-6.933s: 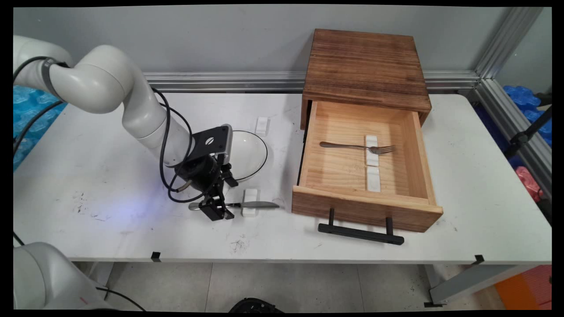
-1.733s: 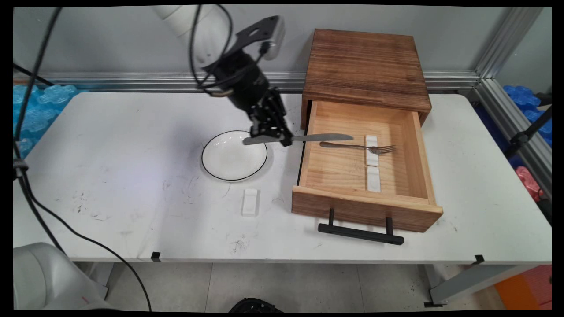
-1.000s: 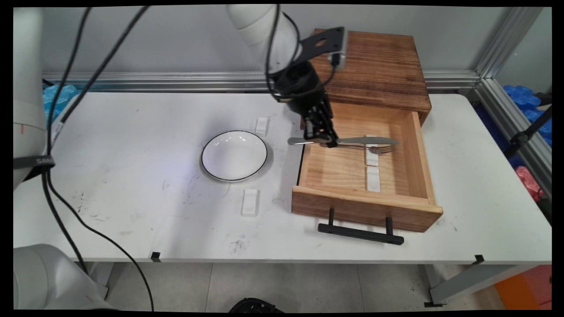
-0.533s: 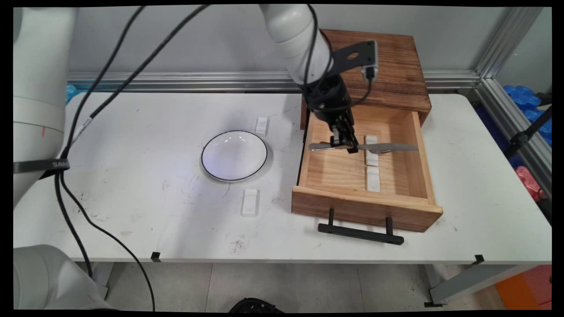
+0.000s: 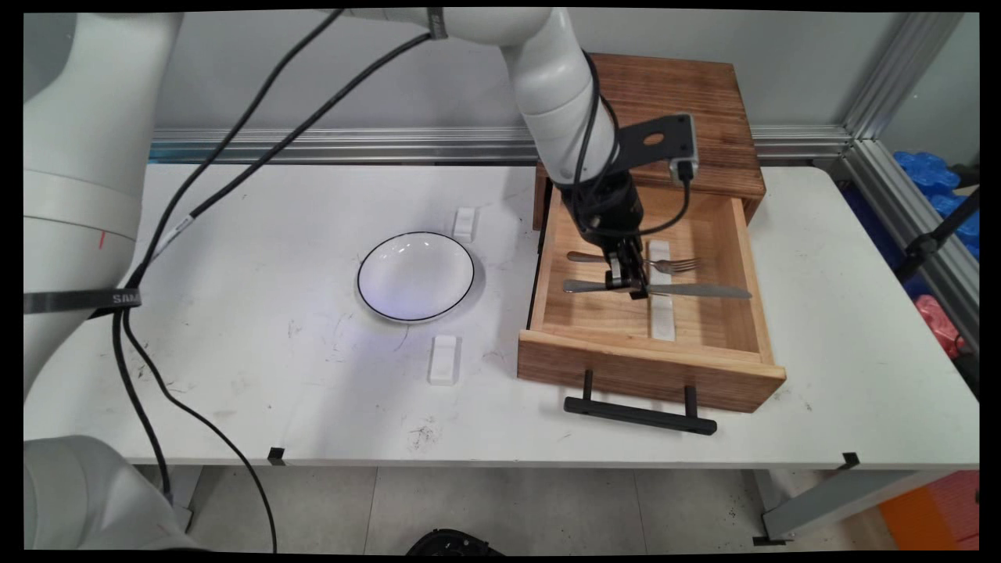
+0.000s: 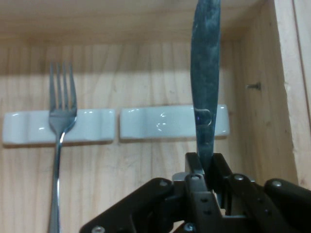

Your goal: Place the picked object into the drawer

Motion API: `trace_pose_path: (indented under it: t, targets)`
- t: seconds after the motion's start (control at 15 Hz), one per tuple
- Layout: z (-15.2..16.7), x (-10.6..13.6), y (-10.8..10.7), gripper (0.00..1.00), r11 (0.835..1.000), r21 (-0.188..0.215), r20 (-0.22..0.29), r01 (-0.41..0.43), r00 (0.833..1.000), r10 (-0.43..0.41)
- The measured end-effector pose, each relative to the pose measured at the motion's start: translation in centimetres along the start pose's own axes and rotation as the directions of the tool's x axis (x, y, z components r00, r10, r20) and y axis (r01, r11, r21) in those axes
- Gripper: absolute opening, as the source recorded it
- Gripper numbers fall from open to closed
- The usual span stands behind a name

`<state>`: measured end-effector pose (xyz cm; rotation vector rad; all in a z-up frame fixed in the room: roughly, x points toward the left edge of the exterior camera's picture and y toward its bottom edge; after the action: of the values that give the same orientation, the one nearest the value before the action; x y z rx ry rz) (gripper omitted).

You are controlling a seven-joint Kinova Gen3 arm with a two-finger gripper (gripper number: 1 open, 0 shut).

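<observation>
My gripper [image 5: 628, 283] is shut on a steel table knife [image 5: 688, 291], held level inside the open wooden drawer [image 5: 649, 367]. In the hand view the knife [image 6: 205, 82] runs from between my fingers [image 6: 206, 167] up across the near white cutlery rest [image 6: 160, 122]. A fork [image 5: 633, 259] lies in the drawer behind the knife, its neck on the far white rest [image 5: 659, 252]. The hand view shows the fork [image 6: 59, 126] on its rest [image 6: 92, 127] to the left of the knife.
The drawer belongs to a dark-topped wooden cabinet [image 5: 649, 117] and has a black handle [image 5: 640, 413] at its front. On the table to its left are a white black-rimmed plate [image 5: 416, 275] and two white rests [image 5: 443, 360] [image 5: 464, 222].
The gripper took the knife from the table rest beside the plate, carried it up and right over the drawer, and over the last half second lowered it toward the drawer's front, nearer the front rest.
</observation>
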<state>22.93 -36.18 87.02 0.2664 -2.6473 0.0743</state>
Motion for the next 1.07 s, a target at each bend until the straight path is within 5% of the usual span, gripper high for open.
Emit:
trace_pose_path:
  t: [1.07]
  targets:
    - [3.5,0.0,0.1,0.0,1.0,-0.005,0.04,0.0,0.999,0.001]
